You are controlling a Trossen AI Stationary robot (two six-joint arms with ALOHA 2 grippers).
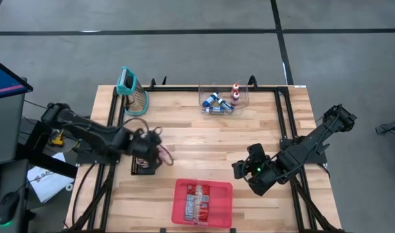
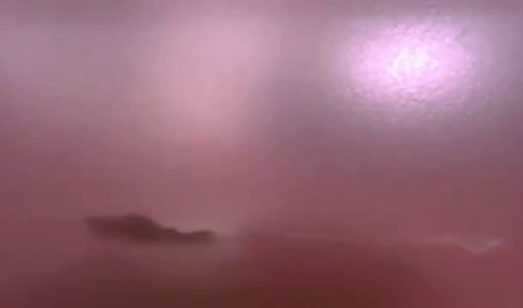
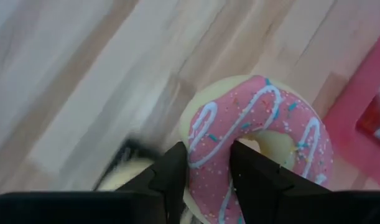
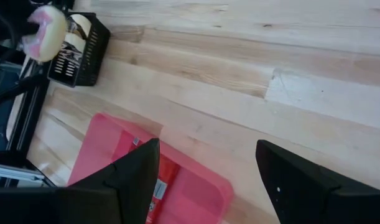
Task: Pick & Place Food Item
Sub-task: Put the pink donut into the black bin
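A grey floor surrounds the wooden table (image 1: 203, 145), and from above I see my left gripper (image 1: 160, 153) over the table's left middle, closed on the donut (image 1: 165, 154), just above a small black basket (image 1: 143, 166). The red tray (image 1: 203, 201) sits at the near edge, centre, with packets in it; a clear bin (image 1: 224, 98) of bottles stands at the far edge and a grater (image 1: 131, 87) at the far left. My right gripper (image 1: 249, 169) waits at the near right, clear of the tray.

The low view is a pink blur, and I can tell nothing from it.

Past my left wrist, my fingers (image 3: 171, 177) pinch one side of the donut's (image 3: 258, 137) ring, one finger outside and one through the hole, partly closed. The tray's edge (image 3: 364, 106) shows just beyond. The grip is on one side only, so I judge the donut could swing or slip; I should carry it level and slowly, toward the tray if that is the goal, lower it close to the tray floor, and release only once it is resting.

From my right wrist, the jaws stand wide and hold nothing beside the tray (image 4: 102, 155); the basket (image 4: 78, 53) and donut (image 4: 43, 28) are far off. I should keep this arm still.
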